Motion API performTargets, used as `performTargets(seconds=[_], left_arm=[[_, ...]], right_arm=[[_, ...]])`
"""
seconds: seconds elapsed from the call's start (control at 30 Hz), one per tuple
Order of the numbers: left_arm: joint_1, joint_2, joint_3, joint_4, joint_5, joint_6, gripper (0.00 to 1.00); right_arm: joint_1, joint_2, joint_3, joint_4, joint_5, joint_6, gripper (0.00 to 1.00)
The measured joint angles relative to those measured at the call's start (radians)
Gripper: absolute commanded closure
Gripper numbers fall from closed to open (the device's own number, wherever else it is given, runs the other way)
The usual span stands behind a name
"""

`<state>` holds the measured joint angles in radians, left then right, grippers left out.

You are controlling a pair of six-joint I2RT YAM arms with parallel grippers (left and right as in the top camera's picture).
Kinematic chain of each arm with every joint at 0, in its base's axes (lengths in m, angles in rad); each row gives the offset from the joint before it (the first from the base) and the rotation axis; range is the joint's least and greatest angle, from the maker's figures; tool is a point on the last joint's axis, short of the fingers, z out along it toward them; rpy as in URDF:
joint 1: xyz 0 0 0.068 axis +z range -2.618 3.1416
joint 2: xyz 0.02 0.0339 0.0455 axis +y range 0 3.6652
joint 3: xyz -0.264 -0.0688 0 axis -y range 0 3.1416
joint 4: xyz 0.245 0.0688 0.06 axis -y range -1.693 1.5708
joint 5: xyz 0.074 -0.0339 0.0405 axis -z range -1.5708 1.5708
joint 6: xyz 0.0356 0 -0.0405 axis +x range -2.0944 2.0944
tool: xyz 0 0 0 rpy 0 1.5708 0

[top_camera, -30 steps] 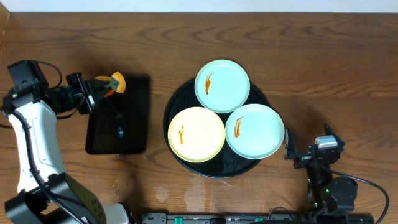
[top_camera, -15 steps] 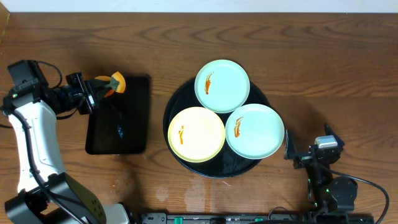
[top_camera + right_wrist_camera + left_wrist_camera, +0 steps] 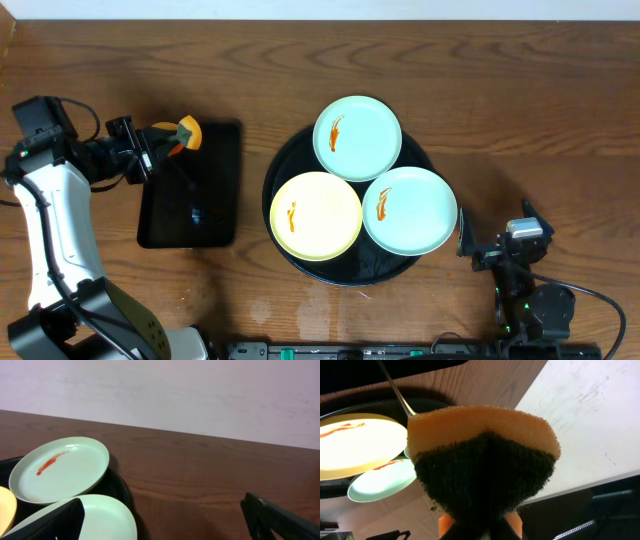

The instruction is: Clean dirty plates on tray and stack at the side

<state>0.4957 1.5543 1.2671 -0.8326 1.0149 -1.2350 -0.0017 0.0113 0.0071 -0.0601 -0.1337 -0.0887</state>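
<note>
Three small plates lie on the round black tray (image 3: pixel 290 160): a mint-green one (image 3: pixel 357 137) at the back, a mint-green one (image 3: pixel 409 210) at the front right, and a pale yellow one (image 3: pixel 316 215) at the front left. Each bears an orange smear. My left gripper (image 3: pixel 172 136) is shut on an orange and dark green sponge (image 3: pixel 482 460), held above the rectangular tray's back left corner, left of the plates. My right gripper (image 3: pixel 492 238) is open and empty, low at the front right, beside the front right plate (image 3: pixel 107 520).
A smaller rectangular black tray (image 3: pixel 195 205) lies left of the round tray. The left arm (image 3: pixel 50 215) runs along the table's left side. The right arm's base (image 3: pixel 535 305) sits at the front right edge.
</note>
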Motion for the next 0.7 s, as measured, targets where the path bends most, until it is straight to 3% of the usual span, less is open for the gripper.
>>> performTargets(seconds=[0.37,0.7], left_arm=[[0.000,0.000,0.000,-0.004,-0.016,0.018,0.92],[-0.002,0.006,-0.067,-0.077,-0.233,0.093,0.92]], right_arm=[[0.000,0.000,0.000,0.000,0.000,0.000,0.01],[0.000,0.000,0.000,0.000,0.000,0.000,0.01]])
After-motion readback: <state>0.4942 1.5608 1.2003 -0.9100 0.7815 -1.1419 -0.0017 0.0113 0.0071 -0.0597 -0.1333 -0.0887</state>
